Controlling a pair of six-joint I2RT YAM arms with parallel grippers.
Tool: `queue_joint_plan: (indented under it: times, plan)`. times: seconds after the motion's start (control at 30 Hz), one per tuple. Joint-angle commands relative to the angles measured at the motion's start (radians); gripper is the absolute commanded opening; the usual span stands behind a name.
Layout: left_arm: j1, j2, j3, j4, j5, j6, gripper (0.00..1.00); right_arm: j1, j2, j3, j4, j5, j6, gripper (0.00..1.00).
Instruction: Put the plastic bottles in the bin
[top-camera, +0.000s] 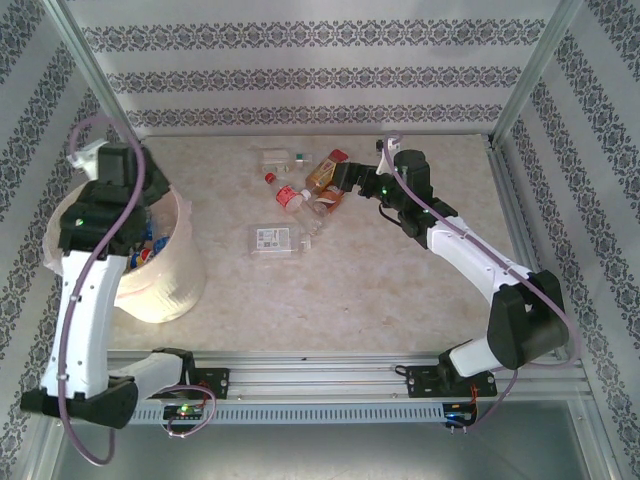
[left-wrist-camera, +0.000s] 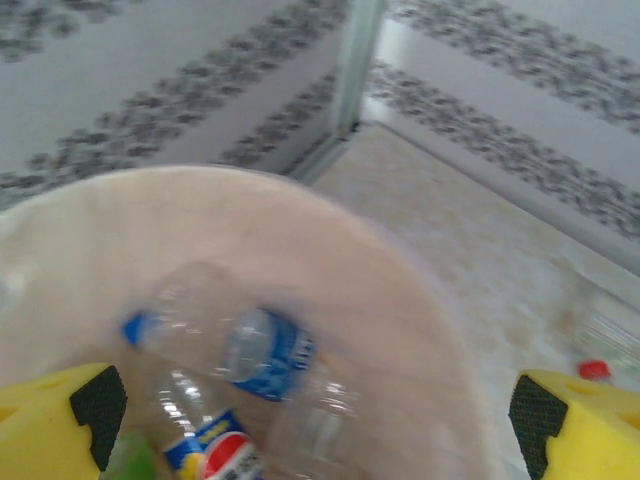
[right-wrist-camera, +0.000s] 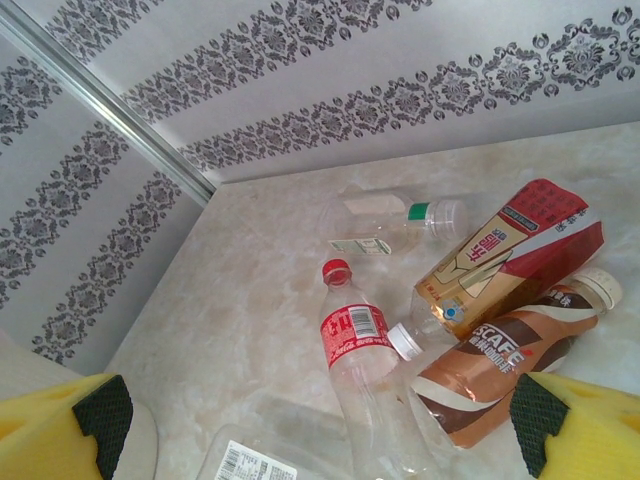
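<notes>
A: Why was the left gripper (left-wrist-camera: 310, 410) spread wide over the bin (left-wrist-camera: 330, 250)?
B: Likely for dropping — bottles (left-wrist-camera: 265, 352) lay inside. The right gripper (right-wrist-camera: 320, 425), equally wide and empty, hovered over loose bottles (right-wrist-camera: 352, 345) on the table (right-wrist-camera: 250, 290).

One bin (top-camera: 172, 282). Five plastic bottles (right-wrist-camera: 355, 340) loose on the table (top-camera: 400, 290); at least three more inside, rest hidden.

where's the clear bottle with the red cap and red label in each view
Top external: the red-label bottle lies mid-table, at the left of the bottle cluster.
Left wrist: a blurred red cap at the right edge, probably this bottle's.
Right wrist: lower centre, cap up-frame.
Shared landmark: the back-left metal post.
</notes>
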Motion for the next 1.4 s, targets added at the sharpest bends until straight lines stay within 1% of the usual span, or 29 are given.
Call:
queue_joint_plan:
  times: [0.0,0.1,0.17,0.33,0.43,0.57,0.63,0.73,0.8,0.93,1.1,1.2,1.27,1.37]
  plan:
    - [-0.156,0.084,0.053,0.057,-0.114,-0.024,1.00,-0.011,0.003,0.024,0.013,-0.015,0.013,0.98]
    - [-0.296,0.191,0.124,0.074,-0.186,-0.007,1.00,-0.013,-0.014,0.006,0.014,0.002,0.003,0.98]
    - [-0.352,0.248,0.145,0.105,-0.180,0.000,1.00,-0.014,-0.027,-0.009,0.016,0.020,0.000,0.98]
    - [-0.418,0.377,0.162,0.186,-0.055,-0.014,1.00,-0.024,-0.070,-0.052,0.012,0.062,-0.003,0.98]
    - [-0.442,0.452,0.174,0.206,0.031,-0.029,1.00,-0.033,-0.107,-0.092,0.004,0.126,0.002,0.98]
    - [-0.444,0.544,0.178,0.207,0.157,-0.050,1.00,-0.063,-0.169,-0.157,-0.003,0.188,0.037,0.98]
    - [-0.443,0.587,0.168,0.211,0.199,-0.067,1.00,-0.077,-0.205,-0.192,-0.015,0.204,0.053,0.98]
    - [-0.437,0.648,0.139,0.228,0.232,-0.084,1.00,-0.094,-0.254,-0.240,-0.028,0.215,0.059,0.98]
    - [-0.422,0.692,0.130,0.233,0.270,-0.089,1.00,-0.097,-0.283,-0.266,-0.033,0.225,0.058,0.98]
    - [-0.354,0.764,0.107,0.239,0.389,-0.128,1.00,-0.107,-0.319,-0.290,-0.051,0.235,0.048,0.98]
    - [-0.263,0.766,-0.056,0.442,0.550,-0.160,1.00,-0.109,-0.326,-0.290,-0.067,0.236,0.038,0.98]
    - [-0.221,0.765,-0.137,0.553,0.617,-0.137,1.00,-0.109,-0.320,-0.285,-0.069,0.232,0.037,0.98]
    - [-0.209,0.768,-0.173,0.590,0.646,-0.119,1.00,-0.109,-0.313,-0.281,-0.071,0.226,0.039,0.98]
    - [-0.208,0.742,-0.218,0.600,0.693,-0.115,1.00,-0.110,-0.305,-0.275,-0.076,0.215,0.042,0.98]
